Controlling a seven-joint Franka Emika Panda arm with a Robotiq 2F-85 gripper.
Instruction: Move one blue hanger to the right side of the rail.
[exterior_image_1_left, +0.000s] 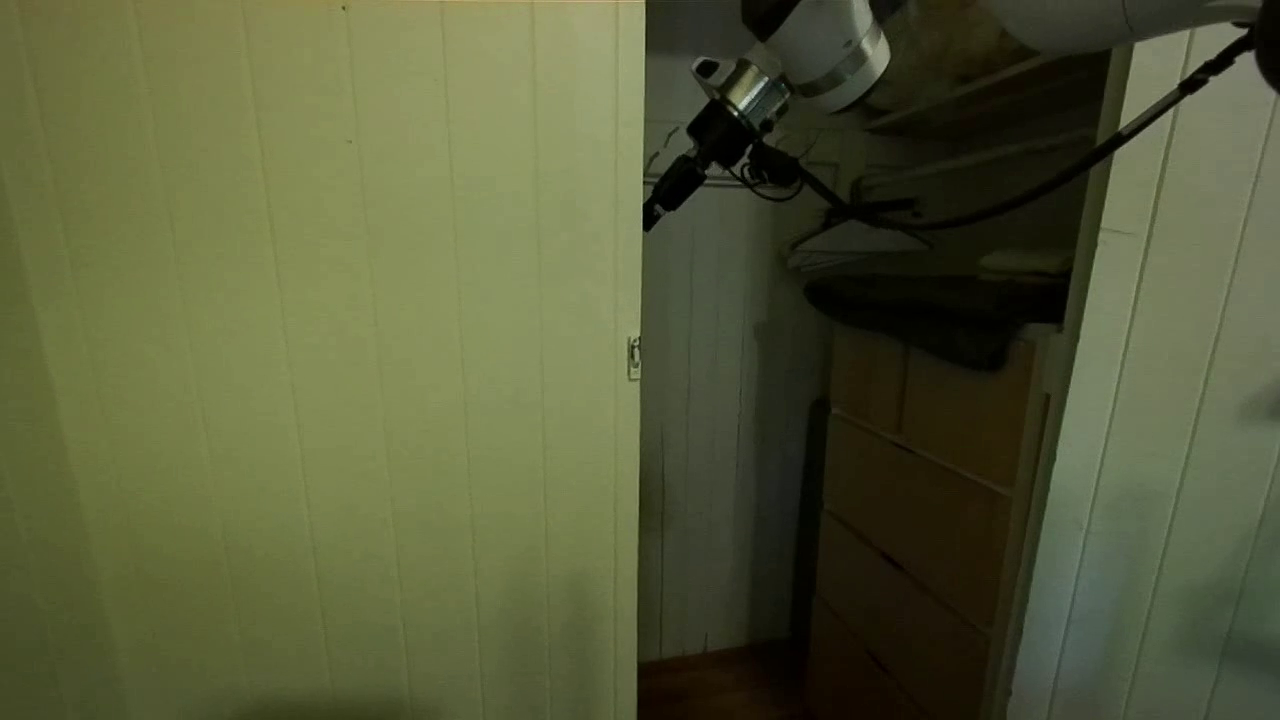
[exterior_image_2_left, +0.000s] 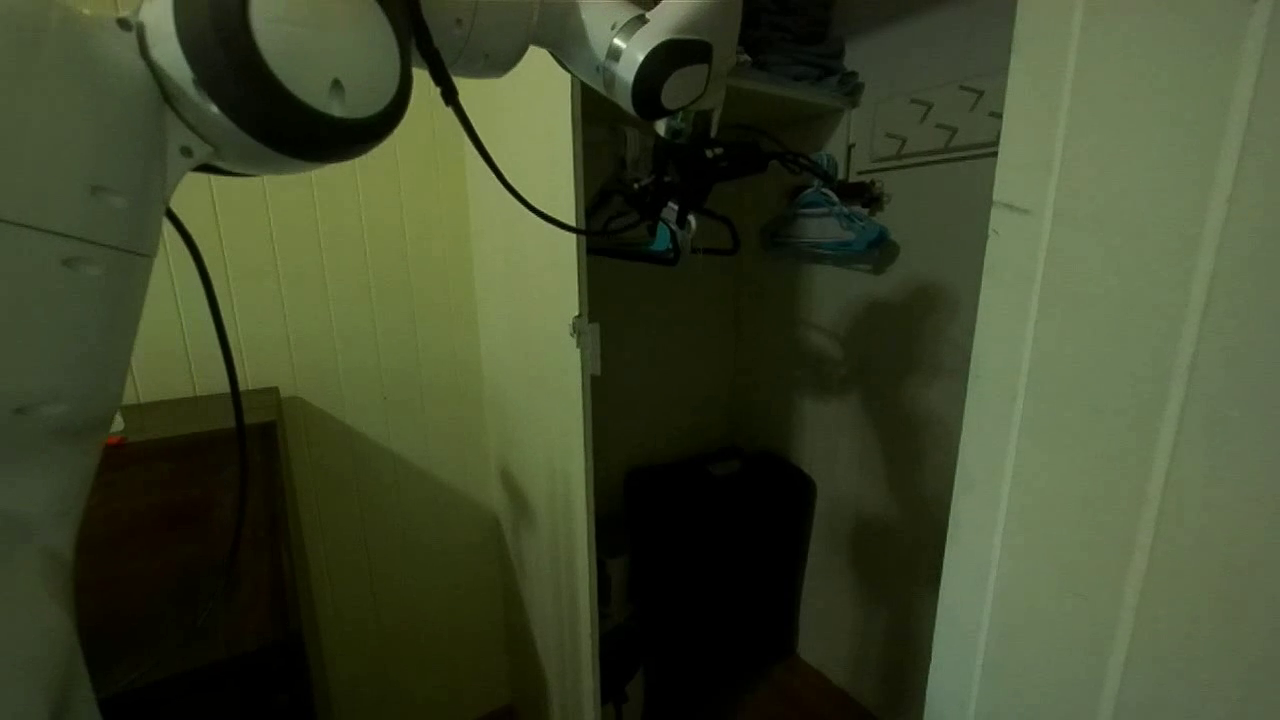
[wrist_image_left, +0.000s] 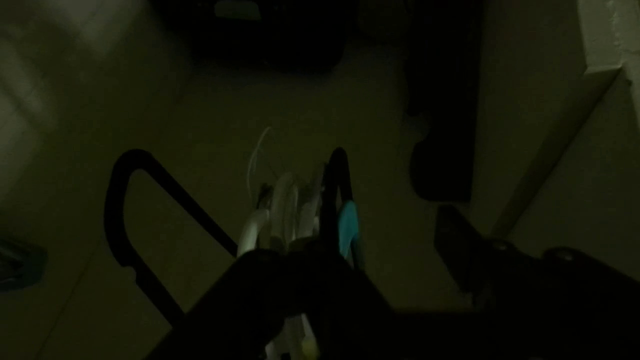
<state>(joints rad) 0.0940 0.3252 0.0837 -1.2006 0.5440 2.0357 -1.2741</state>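
Observation:
A light-blue hanger shows as a short bright piece at the left in an exterior view (exterior_image_2_left: 661, 238) and in the wrist view (wrist_image_left: 348, 227). It hangs close against black and white hangers; a dark finger hides part of it. More blue hangers (exterior_image_2_left: 835, 232) hang bunched further back, near the back wall. My gripper (wrist_image_left: 387, 240) is open, its fingers wide apart. One finger overlaps the cluster; the other stands apart to the right. It also shows in both exterior views (exterior_image_1_left: 662, 200) (exterior_image_2_left: 668, 212). The rail above these hangers is hidden or too dark to make out.
A black hanger (wrist_image_left: 117, 210) sticks out left beside white hangers (wrist_image_left: 284, 210). A cream door (exterior_image_2_left: 530, 380) borders the opening. A black suitcase (exterior_image_2_left: 720, 560) stands below. A shelf (exterior_image_2_left: 785, 98) is above. A hook board (exterior_image_2_left: 930, 125) and dresser (exterior_image_1_left: 920, 490) are inside.

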